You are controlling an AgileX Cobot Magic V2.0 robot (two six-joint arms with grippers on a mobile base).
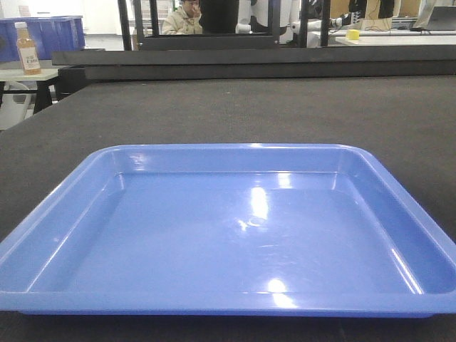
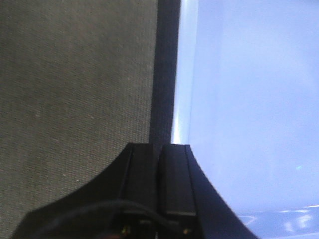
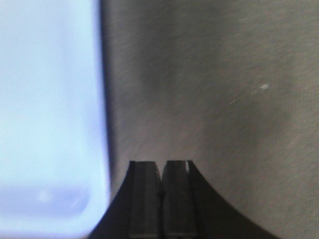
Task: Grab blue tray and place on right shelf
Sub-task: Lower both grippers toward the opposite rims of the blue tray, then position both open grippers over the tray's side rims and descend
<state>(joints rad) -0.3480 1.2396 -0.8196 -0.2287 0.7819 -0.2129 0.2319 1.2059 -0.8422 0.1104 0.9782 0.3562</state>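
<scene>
The blue tray (image 1: 235,235) lies flat and empty on the dark grey mat (image 1: 235,107), filling the near part of the front view. In the left wrist view my left gripper (image 2: 160,145) is shut, its fingertips just above the tray's left rim (image 2: 180,99), holding nothing. In the right wrist view my right gripper (image 3: 161,162) is shut and empty over the mat (image 3: 214,99), a little to the right of the tray's right edge (image 3: 50,124). Neither gripper shows in the front view. The right shelf is out of view.
A dark beam (image 1: 249,60) runs along the mat's far edge. Beyond it at the left, a bottle of orange drink (image 1: 27,48) stands on a table before dark blue bins (image 1: 53,32). A seated person (image 1: 187,18) and a yellow object (image 1: 352,33) are far back.
</scene>
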